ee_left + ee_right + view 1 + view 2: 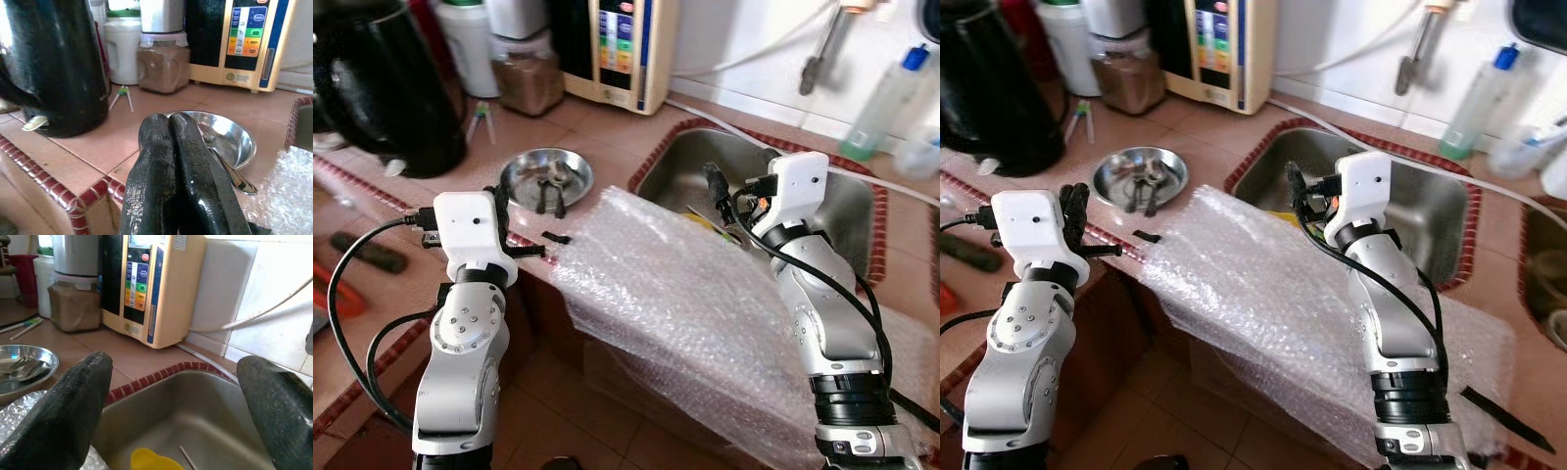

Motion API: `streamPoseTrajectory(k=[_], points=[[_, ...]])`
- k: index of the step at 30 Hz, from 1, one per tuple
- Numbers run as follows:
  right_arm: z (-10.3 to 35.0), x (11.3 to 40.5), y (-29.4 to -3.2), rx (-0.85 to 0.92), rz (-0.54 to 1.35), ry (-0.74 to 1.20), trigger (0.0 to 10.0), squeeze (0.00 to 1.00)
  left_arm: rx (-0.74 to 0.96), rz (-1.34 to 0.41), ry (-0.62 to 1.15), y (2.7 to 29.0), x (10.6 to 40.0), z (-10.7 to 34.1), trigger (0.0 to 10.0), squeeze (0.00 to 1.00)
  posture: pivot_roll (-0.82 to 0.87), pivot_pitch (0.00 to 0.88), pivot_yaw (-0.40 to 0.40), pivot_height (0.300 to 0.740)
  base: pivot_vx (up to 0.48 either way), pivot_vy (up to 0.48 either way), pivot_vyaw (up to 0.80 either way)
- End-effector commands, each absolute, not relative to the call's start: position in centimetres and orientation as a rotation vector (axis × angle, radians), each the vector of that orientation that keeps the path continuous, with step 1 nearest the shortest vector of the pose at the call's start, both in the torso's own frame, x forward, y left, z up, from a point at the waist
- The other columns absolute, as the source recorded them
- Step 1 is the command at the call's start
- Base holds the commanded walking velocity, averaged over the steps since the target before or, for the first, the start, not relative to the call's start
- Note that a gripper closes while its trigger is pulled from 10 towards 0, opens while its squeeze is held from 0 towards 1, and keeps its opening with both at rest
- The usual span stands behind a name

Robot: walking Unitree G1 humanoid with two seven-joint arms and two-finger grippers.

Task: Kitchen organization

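Bubble wrap: draped over the tabletop edge, between both arms.
Left gripper: 2 fingers pressed together, holding nothing, just before the steel bowl of utensils.
Right gripper: fingers wide apart, empty, above the sink.
Yellow item: in sink.
Dispenser: coloured buttons, writing unreadable.

A sheet of bubble wrap drapes over the tiled counter edge between 2 silver arms. A steel bowl sits beside the sink.
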State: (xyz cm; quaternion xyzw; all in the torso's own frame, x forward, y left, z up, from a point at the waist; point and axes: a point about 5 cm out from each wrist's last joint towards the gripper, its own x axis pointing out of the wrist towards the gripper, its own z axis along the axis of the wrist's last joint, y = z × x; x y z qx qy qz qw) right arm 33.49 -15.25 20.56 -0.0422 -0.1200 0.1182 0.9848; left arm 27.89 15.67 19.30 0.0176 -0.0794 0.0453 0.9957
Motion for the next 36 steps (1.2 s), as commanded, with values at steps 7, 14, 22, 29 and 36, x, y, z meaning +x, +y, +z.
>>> streamPoseTrajectory(k=[7,14,22,29,36], points=[[21.03,33.46,-15.53,-0.092,0.236,-0.265,10.0,0.0,-0.004,0.056,-0.173,15.41,28.08,19.81,10.0,0.0,-0.03,0.08,-0.001,0.74,0.0,0.0,0.0],[20.98,33.43,-15.48,-0.096,0.237,-0.266,10.0,0.0,-0.007,0.053,-0.162,15.31,27.99,19.61,10.0,0.0,-0.03,0.084,0.0,0.74,0.0,0.0,0.7],[20.8,33.37,-15.54,-0.091,0.235,-0.259,10.0,0.0,-0.034,0.02,-0.166,15.0,27.99,19.62,10.0,0.0,-0.03,0.085,0.001,0.74,0.251,0.0,0.0],[20.79,33.44,-15.48,-0.094,0.24,-0.257,10.0,0.0,-0.041,0.009,-0.164,14.82,28.04,19.58,10.0,0.0,-0.03,0.084,-0.001,0.74,0.421,0.0,0.0],[20.7,33.43,-15.45,-0.096,0.244,-0.255,10.0,0.0,-0.046,0.001,-0.16,14.67,27.98,19.46,10.0,0.0,-0.03,0.086,-0.001,0.74,0.437,0.0,0.0]])
